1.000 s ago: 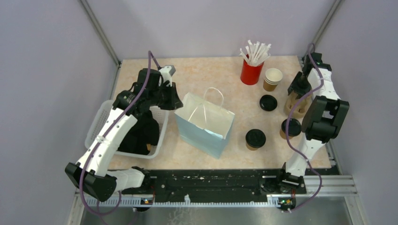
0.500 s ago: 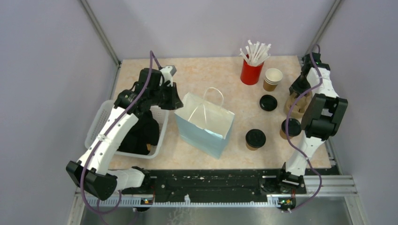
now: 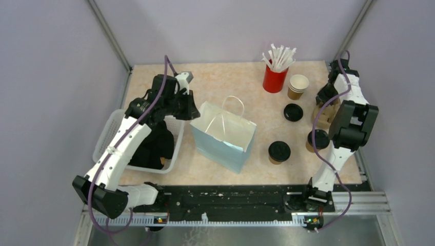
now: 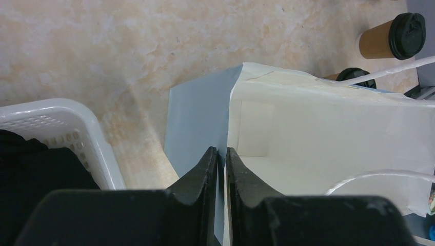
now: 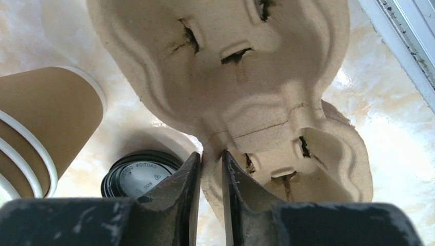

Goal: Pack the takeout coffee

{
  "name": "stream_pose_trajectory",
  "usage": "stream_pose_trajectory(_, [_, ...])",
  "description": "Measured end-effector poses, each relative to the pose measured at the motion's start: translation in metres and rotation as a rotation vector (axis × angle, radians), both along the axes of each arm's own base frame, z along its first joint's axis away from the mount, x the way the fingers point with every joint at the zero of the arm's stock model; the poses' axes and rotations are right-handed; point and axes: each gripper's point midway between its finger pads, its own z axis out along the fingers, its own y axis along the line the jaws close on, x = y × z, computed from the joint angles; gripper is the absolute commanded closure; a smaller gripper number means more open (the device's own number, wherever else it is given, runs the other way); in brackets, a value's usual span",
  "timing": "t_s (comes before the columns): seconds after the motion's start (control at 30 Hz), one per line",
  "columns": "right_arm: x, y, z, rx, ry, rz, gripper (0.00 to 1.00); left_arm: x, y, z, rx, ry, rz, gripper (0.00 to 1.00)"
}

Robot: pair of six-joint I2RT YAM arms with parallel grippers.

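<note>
- Along the right edge of the worktop [image 3: 231, 77], the right hand [image 5: 209, 156], spread wider a second ago, has narrowed. It now straddles the rim of the pulp cup carrier [image 5: 231, 66], and its wrist has drawn slightly farther back.
- Our left hand [image 4: 221, 151] has not moved and is pressed together on the left rim of the pale blue bag [image 3: 225, 136].
- Nearest us, the nearer lidded cup [image 3: 279, 151] and the second lidded cup [image 3: 317, 139] stand upright to the right of the bag, long axes vertical, black lids up.
- We see the bag standing open-mouthed, showing its white inside; the white basket [image 3: 102, 138] at left holds dark cloth [image 3: 156, 146].
- Farther back are a loose lid [image 3: 293, 111] lying flat, a stack of open cups [image 3: 298, 84] with mouths up, and a red cup [image 3: 275, 79] holding white straws [image 3: 279, 55].
</note>
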Motion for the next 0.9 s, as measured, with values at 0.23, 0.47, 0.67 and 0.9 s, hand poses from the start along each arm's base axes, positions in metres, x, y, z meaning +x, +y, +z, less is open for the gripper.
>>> stream_pose_trajectory(0.23, [0.0, 0.0, 0.002, -0.001, -0.001, -0.001, 0.8, 0.001, 0.0, -0.001, 0.005, 0.002, 0.001, 0.82])
stream_pose_trajectory(0.47, [0.0, -0.001, 0.005, -0.004, -0.001, -0.002, 0.78, 0.002, 0.0, -0.003, 0.007, 0.005, 0.001, 0.82])
stream_pose_trajectory(0.67, [0.004, -0.002, 0.011, -0.013, -0.033, 0.001, 0.77, 0.002, 0.0, -0.003, 0.006, 0.005, 0.001, 0.82])
stream_pose_trajectory(0.9, [0.01, 0.002, 0.019, -0.004, -0.098, 0.009, 0.8, 0.002, 0.0, -0.003, 0.006, 0.005, 0.001, 0.82])
